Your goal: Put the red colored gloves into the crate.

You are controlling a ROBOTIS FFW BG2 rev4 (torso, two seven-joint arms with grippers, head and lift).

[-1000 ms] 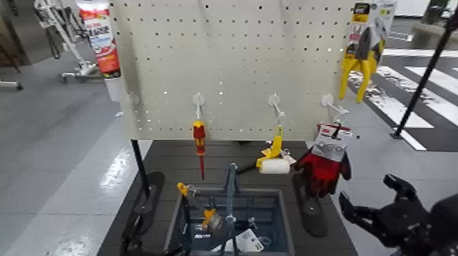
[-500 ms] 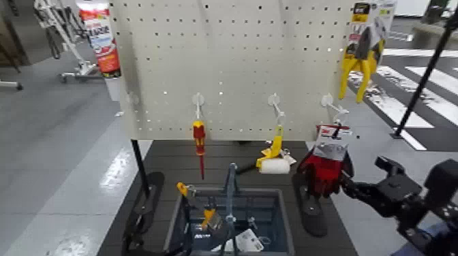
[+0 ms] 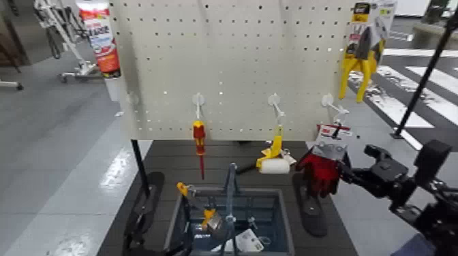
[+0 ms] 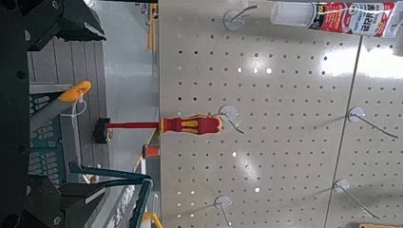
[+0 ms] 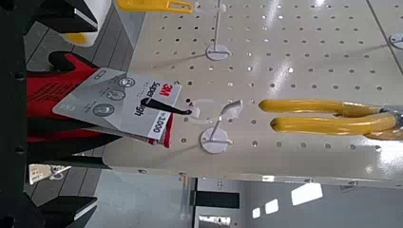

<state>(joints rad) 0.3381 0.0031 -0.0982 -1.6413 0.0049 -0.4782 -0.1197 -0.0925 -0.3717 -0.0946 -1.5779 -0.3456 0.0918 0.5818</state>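
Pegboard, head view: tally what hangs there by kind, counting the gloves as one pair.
Red gloves: 1 pair
Screwdriver: 1
Yellow-handled roller: 1
Pliers: 1
Tube: 1
Total: 5

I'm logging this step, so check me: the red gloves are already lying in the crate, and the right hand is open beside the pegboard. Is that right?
Not quite. The red gloves are not in the crate; the head view shows them hanging from a hook on the pegboard. The rest stands: the right hand is open beside the pegboard.
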